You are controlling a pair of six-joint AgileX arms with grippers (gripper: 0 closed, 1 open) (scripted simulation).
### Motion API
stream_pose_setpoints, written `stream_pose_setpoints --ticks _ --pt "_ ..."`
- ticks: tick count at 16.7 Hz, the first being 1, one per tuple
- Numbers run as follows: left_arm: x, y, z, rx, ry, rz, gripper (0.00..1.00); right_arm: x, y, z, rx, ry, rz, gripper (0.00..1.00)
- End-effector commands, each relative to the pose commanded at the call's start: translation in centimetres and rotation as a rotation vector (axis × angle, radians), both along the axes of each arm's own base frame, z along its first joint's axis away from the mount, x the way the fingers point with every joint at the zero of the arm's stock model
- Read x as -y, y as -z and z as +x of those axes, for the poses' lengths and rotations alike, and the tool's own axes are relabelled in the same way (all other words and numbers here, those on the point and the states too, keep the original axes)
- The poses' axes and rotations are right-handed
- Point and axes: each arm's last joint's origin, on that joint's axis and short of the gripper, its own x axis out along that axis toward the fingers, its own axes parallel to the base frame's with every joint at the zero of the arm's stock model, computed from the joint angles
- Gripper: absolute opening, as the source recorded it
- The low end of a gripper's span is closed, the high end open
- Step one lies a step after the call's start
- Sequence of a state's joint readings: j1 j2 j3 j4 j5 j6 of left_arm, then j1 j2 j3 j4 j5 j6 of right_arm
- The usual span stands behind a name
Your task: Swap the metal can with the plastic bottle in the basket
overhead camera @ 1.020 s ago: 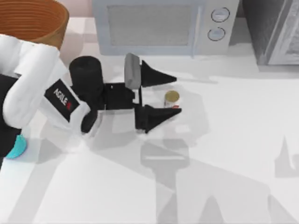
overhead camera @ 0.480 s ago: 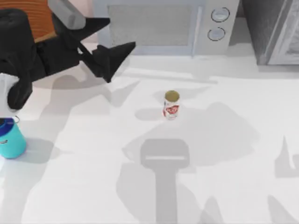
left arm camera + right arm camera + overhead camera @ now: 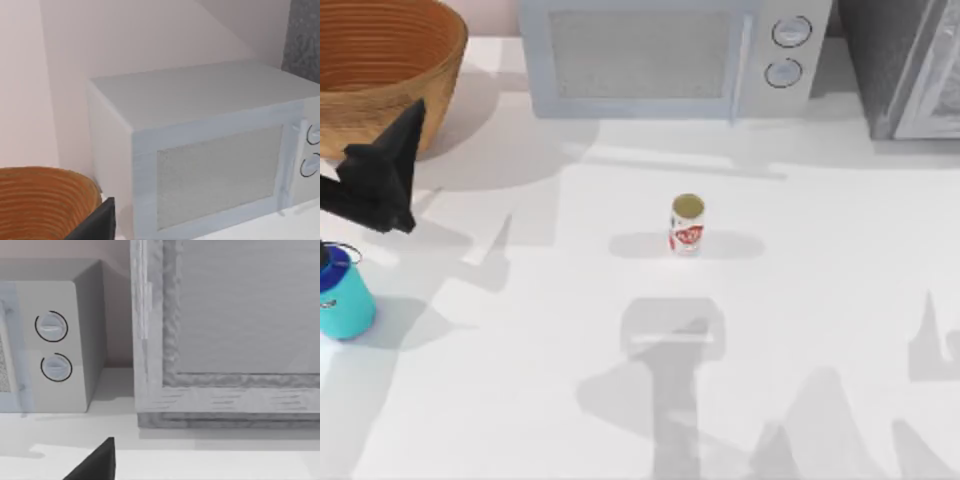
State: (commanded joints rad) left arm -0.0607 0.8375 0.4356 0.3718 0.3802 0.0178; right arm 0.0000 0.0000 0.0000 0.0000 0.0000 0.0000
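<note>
Basket (image 3: 380,70) sits at 10 o'clock with nothing visible inside it, plastic bottle (image 3: 342,297) stands on the table at 9, metal can (image 3: 687,224) stands upright near centre, so you take the bottle next and carry it to the basket. Left gripper (image 3: 382,175) hangs between basket and bottle, holding nothing; can't tell its jaw spread, nor the right gripper's (image 3: 95,462), so open wide, come in level on the bottle's mid-body, and swing clear of the can. Microwave (image 3: 660,55) at 12 stands well behind the can; the path from bottle to basket looks free.

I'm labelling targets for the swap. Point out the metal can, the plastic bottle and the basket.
metal can (image 3: 687,228): top view, on its red-marked side.
plastic bottle (image 3: 344,300): top view, on its cyan body.
basket (image 3: 380,105): top view, on its outer woven wall.
</note>
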Motion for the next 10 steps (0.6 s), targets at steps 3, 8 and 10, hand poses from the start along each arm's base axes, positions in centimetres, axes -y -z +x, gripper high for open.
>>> stream_pose_setpoints --ticks 3,8,10 --pt "-1.1 2.1 -4.8 0.03 -0.168 0.002 1.0 0.0 0.0 0.0 0.0 0.0 0.0 1.0" --pt "-1.9 7.0 -8.3 0.04 -0.366 -0.001 1.0 0.0 0.0 0.0 0.0 0.0 0.0 1.0" --pt "-2.1 8.4 -8.7 0.031 -0.413 -0.002 1.0 0.0 0.0 0.0 0.0 0.0 0.0 1.0"
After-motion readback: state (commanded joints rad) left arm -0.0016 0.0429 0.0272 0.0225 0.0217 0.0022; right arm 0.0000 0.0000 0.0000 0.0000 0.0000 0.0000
